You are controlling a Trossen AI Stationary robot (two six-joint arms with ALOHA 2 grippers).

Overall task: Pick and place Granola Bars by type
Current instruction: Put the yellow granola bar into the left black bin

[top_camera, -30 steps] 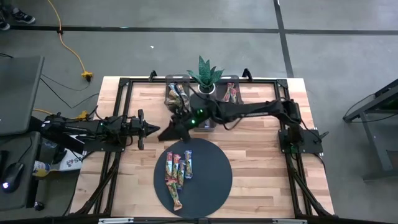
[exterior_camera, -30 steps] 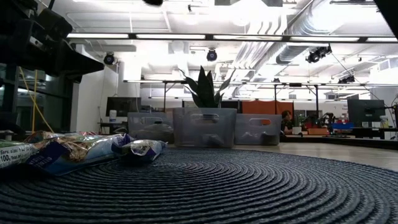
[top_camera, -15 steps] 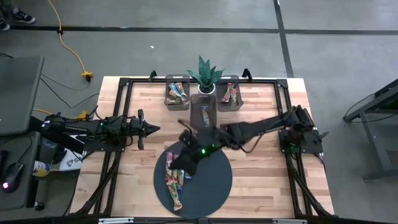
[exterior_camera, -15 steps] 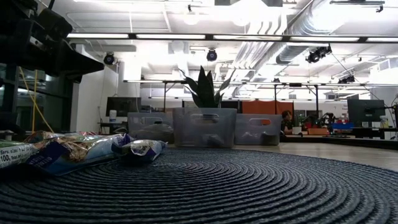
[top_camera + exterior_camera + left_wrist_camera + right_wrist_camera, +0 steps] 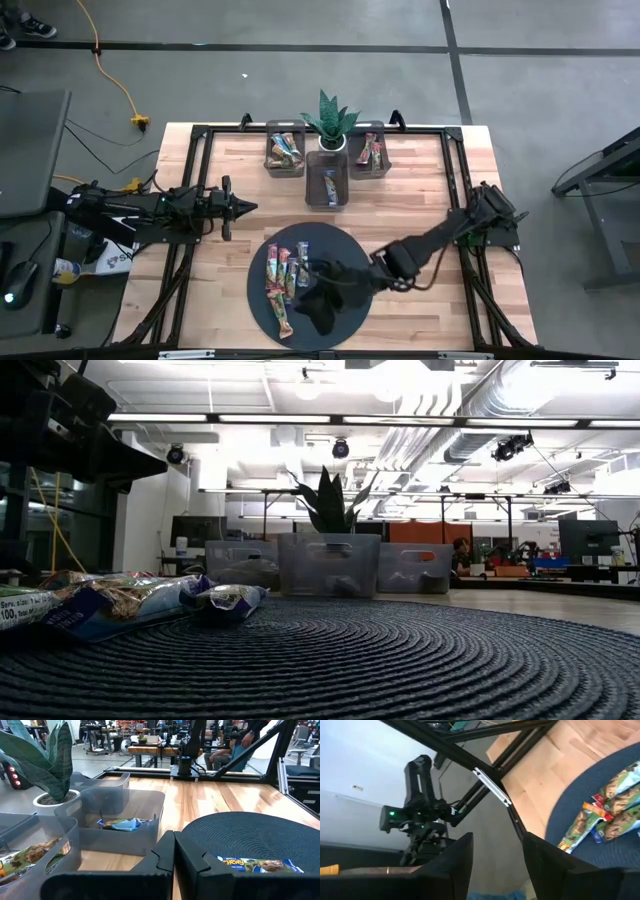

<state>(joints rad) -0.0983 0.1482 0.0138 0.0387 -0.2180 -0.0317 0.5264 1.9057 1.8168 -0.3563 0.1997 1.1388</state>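
A: High view first. Where's the right gripper (image 5: 318, 312)?

B: Low over the near part of the dark round mat (image 5: 350, 255), just beside the granola bars (image 5: 284, 280) that lie in a loose bunch on the mat's left half. More bars sit in the three grey bins (image 5: 330, 178) at the far side of the table (image 5: 420, 200), around the potted plant (image 5: 328, 118). The left gripper (image 5: 243, 208) waits at the table's left side, clear of the mat

A: And the low view?

B: Bars (image 5: 120, 600) lie on the mat (image 5: 400, 660) at the left, with the bins (image 5: 330, 565) and the plant (image 5: 328, 500) behind them; the left gripper shows at the upper left

A: Left wrist view?

B: The left fingers (image 5: 165, 855) are pressed together, nothing between them. Past them a blue-wrapped bar (image 5: 122, 823) lies in the middle bin (image 5: 150, 805), another bar (image 5: 257, 864) rests on the mat (image 5: 240, 830), and a person's legs show beyond the table

A: Right wrist view?

B: The two right fingers (image 5: 462, 852) stand apart with a clear gap and nothing between them. The bunch of bars (image 5: 607, 815) on the mat (image 5: 570, 820) lies off to one side, not touching the fingers
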